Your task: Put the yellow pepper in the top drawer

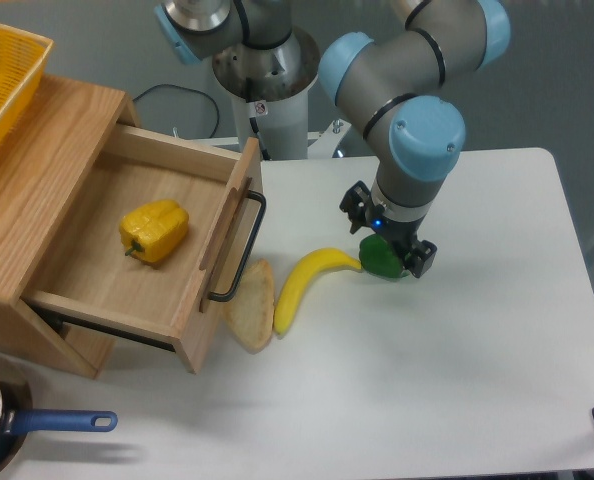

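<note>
Gripper [395, 250] over glossy green pepper [381, 260]; lobed yellow pepper [154, 231] in wooden top drawer [107, 280].

The white table [477, 380] bears a banana [299, 283], bread slice [250, 305], green pepper [380, 259] and wooden drawer cabinet [37, 180].

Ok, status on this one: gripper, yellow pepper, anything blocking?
Gripper over the green pepper, jaws open. Yellow pepper lying in the open top drawer. Nothing on top of it.
</note>
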